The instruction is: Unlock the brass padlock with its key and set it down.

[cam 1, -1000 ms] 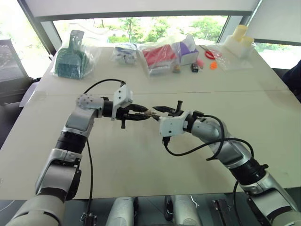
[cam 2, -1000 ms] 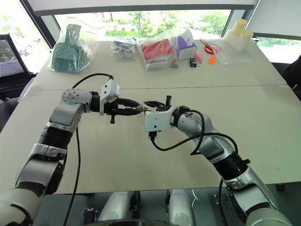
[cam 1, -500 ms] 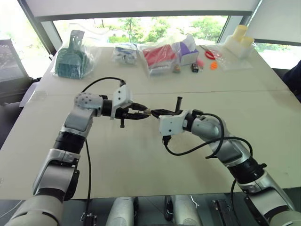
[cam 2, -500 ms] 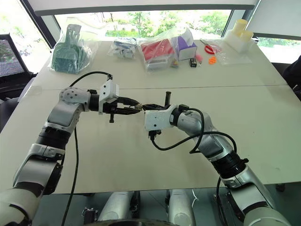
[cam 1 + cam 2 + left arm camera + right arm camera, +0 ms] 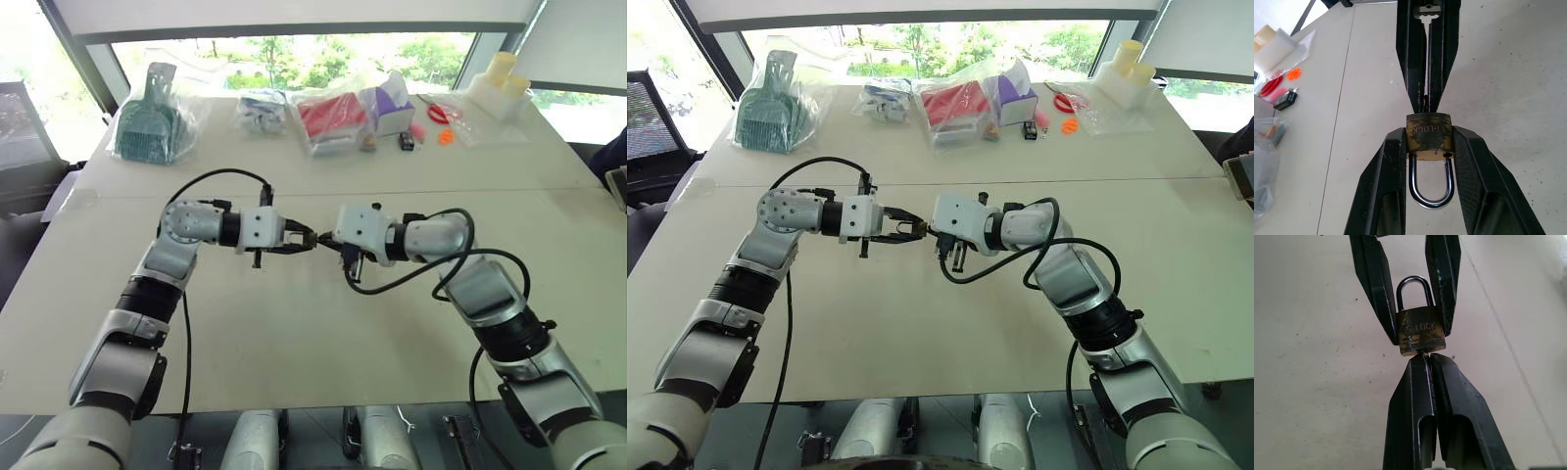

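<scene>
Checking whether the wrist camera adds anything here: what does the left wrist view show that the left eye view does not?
Left wrist view: the key pinched edge-on between the right gripper fingers, entering the brass padlock, shackle open.
Left eye view: both arms meeting above the table, bagged goods along the far edge.
Both: the left gripper clamping the padlock body, grippers tip to tip.

Above the surface (image 5: pixel 294 323), the brass padlock (image 5: pixel 1430 138) sits between the left claw (image 5: pixel 1430 147) and right claw (image 5: pixel 1425 360); bagged goods (image 5: pixel 333 117) lie behind.
</scene>
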Motion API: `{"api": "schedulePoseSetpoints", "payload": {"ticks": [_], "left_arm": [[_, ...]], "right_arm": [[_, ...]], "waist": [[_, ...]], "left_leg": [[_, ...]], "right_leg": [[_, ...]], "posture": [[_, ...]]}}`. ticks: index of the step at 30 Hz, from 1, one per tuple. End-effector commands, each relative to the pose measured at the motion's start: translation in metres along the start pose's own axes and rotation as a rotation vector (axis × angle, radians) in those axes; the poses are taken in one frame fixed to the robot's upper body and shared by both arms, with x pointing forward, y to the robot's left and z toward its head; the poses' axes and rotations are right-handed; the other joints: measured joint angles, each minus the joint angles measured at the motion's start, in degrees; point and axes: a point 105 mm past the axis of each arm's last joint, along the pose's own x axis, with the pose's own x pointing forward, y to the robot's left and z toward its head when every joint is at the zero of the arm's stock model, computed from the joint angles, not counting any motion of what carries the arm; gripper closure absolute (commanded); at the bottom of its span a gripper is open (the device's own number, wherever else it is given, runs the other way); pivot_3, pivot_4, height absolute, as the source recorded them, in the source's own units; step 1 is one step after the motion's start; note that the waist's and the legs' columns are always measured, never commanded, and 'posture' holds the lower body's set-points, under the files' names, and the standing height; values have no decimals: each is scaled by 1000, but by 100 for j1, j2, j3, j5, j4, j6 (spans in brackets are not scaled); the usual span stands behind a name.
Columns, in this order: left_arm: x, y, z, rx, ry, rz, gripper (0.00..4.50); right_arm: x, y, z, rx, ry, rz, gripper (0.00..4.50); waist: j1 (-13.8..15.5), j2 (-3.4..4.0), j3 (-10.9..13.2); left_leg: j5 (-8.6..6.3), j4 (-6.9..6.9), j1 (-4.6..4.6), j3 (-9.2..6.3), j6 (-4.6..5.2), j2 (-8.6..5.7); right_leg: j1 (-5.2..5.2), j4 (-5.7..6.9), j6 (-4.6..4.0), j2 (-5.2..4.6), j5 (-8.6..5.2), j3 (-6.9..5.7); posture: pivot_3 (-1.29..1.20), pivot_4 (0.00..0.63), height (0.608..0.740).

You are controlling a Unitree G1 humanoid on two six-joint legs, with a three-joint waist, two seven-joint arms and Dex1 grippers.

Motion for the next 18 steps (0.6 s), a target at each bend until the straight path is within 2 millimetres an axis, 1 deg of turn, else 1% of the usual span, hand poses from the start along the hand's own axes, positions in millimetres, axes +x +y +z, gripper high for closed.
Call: {"api": "schedulePoseSetpoints", "payload": {"ticks": [1, 4, 7, 10, 13, 16, 18], "left_arm": [[-8, 15, 14, -149, -65, 35, 3728], [-14, 12, 15, -253, -71, -9, 3728], [-17, 10, 18, -319, -84, -44, 3728], [-18, 9, 22, -350, -97, -64, 3728], [-18, 11, 25, -371, -111, -66, 3728], [-19, 12, 31, -406, -134, -83, 3728], [-18, 11, 32, -408, -133, -87, 3728]], "right_arm": [[-6, -6, 13, -352, -55, -96, 4433], [-11, -2, 6, -494, -75, -119, 3588], [-14, 0, 9, -621, -126, -158, 2003], [-15, 1, 12, -663, -174, -160, 520], [-12, 1, 13, -700, -194, -153, 520], [-7, -3, 23, -716, -244, -189, 520], [-5, -4, 27, -732, -263, -201, 520]], "waist": [[-10, 0, 0], [-15, -1, 0], [-23, -1, 0], [-28, -1, 0], [-28, -1, 0], [-27, -1, 0], [-31, 0, 1]], "left_leg": [[0, 0, 0, 0, 0, -1], [0, 0, 0, 5, -1, -1], [1, 0, 0, 8, -1, 0], [2, 0, 1, 11, -3, 0], [2, 0, 2, 8, -3, 0], [2, 0, 2, 6, -4, 0], [2, 0, 2, 6, -4, 1]], "right_leg": [[0, 0, 1, 0, 0, 0], [0, 1, 3, 0, -1, 0], [0, 1, 3, 1, -1, 0], [-1, 2, 3, 1, -1, 1], [0, 2, 2, 2, -1, 1], [0, 2, 2, 2, -1, 2], [0, 3, 2, 2, -1, 2]], "posture": [[0, 150, 740], [0, 150, 740], [0, 150, 740], [0, 150, 740], [0, 150, 740], [0, 150, 740], [0, 150, 740]]}}
